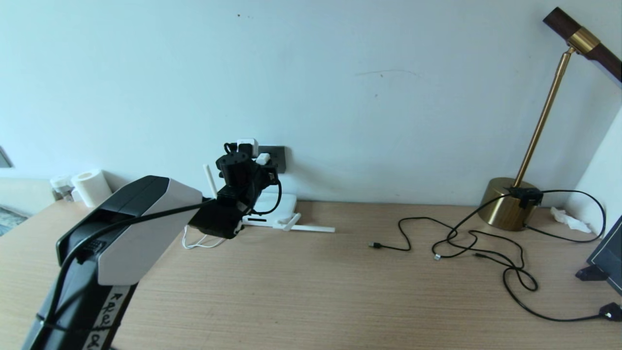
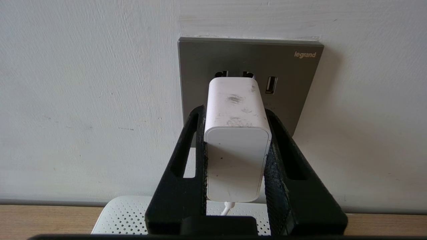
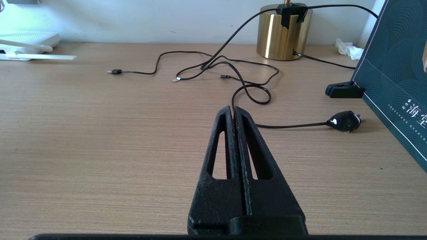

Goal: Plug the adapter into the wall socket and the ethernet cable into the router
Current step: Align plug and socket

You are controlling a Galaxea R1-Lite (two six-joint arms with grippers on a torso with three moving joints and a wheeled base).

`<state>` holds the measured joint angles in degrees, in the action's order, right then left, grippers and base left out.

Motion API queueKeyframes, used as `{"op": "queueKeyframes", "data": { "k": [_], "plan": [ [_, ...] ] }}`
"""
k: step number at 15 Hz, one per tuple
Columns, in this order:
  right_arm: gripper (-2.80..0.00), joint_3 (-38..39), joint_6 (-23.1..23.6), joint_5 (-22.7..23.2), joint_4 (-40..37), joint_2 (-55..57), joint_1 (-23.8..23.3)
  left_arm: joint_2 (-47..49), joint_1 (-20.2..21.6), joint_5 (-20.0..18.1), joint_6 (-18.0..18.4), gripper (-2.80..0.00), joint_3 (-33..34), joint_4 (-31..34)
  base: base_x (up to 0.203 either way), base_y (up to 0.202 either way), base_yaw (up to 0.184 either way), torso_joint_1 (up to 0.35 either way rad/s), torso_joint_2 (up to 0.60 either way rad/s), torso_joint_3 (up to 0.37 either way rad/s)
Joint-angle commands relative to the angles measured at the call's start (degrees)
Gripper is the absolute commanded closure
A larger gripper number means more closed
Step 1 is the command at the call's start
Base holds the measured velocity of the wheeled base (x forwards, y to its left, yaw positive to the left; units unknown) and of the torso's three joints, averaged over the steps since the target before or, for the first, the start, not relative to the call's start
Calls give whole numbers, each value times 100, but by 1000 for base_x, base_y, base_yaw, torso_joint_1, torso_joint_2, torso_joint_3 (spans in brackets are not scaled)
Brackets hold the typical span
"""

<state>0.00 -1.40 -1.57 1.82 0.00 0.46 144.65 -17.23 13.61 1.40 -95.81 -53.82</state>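
Note:
The white adapter (image 2: 237, 133) sits between the black fingers (image 2: 186, 160) of my left gripper (image 2: 236, 110), which is shut on its sides. Its front end meets the dark grey wall socket (image 2: 293, 80), and its pins are hidden. A thin white cord shows below it. In the head view the left gripper (image 1: 252, 163) is raised at the wall socket (image 1: 279, 156), above the white router (image 1: 282, 203). The router (image 2: 123, 216) lies flat below, one antenna flat on the desk and another upright. My right gripper (image 3: 232, 109) is shut on nothing, low over the desk. The ethernet cable is out of view.
Thin black USB-tipped cables (image 1: 466, 243) sprawl over the right half of the desk, running to a brass lamp base (image 1: 505, 209). A black mains plug (image 3: 345, 120) lies near a dark teal box (image 3: 393, 66). A paper roll (image 1: 91, 187) stands at the far left.

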Motion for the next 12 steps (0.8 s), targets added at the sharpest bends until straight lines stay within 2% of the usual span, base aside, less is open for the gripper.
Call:
{"op": "queueKeyframes", "data": {
  "k": [1,12],
  "plan": [
    [0,54,-1,-1,3,0,6,10,0,10,0,0,1,-32,0,0,0,0,0,0],
    [0,62,-1,-1,3,0,1,26,-9,1,0,0,-17,-29,0,0,0,0,0,0]
  ]
}}
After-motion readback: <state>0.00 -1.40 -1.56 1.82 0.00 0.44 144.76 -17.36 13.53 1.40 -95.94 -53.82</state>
